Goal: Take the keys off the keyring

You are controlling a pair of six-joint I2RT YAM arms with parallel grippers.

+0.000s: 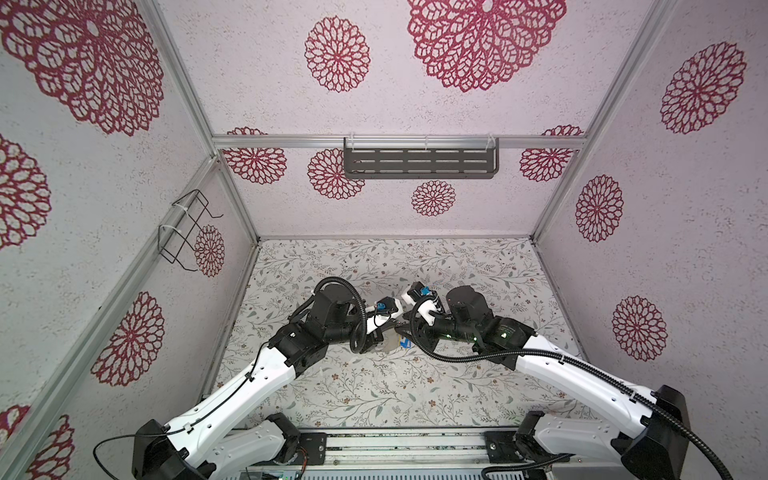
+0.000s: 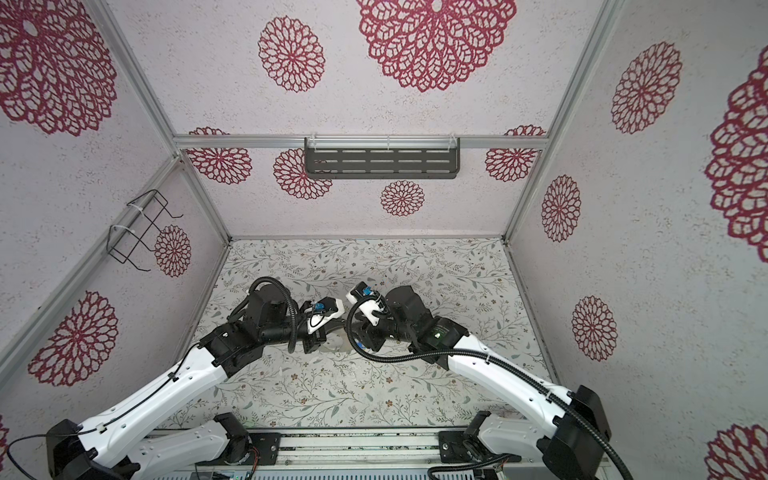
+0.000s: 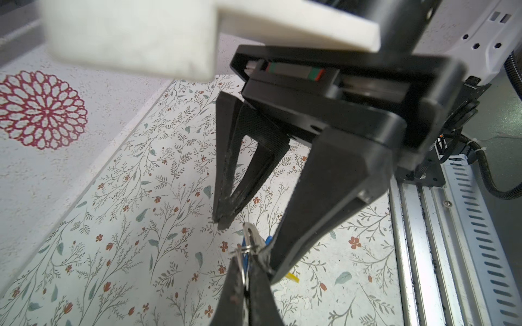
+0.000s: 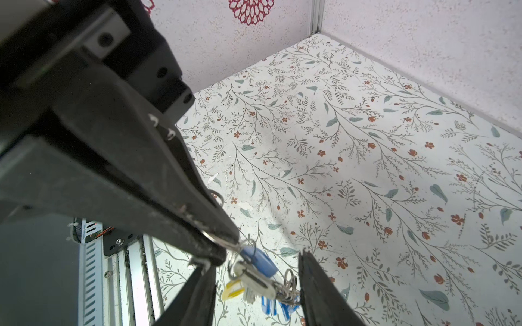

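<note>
The keys [image 4: 258, 261] hang in a bunch above the floral table [image 1: 374, 390]: blue tags, a yellow tag [image 4: 233, 290], a pale oblong clip [image 4: 254, 279] and small silver loops. My left gripper [image 3: 248, 255] is shut on the keyring [image 4: 219, 239], which shows as a thin silver-grey ring edge at its tips. In the right wrist view my right gripper [image 4: 257, 261] stands open, its fingers [image 4: 316, 285] on either side of the bunch. In both top views the two grippers meet mid-table, and a blue scrap of the keys [image 1: 404, 343] shows between them.
A dark slotted shelf [image 1: 419, 163] hangs on the back wall. A black wire holder [image 1: 185, 230] is fixed to the left wall. The aluminium base rail [image 1: 407, 446] runs along the table's front edge. Patterned walls close in the left, right and back.
</note>
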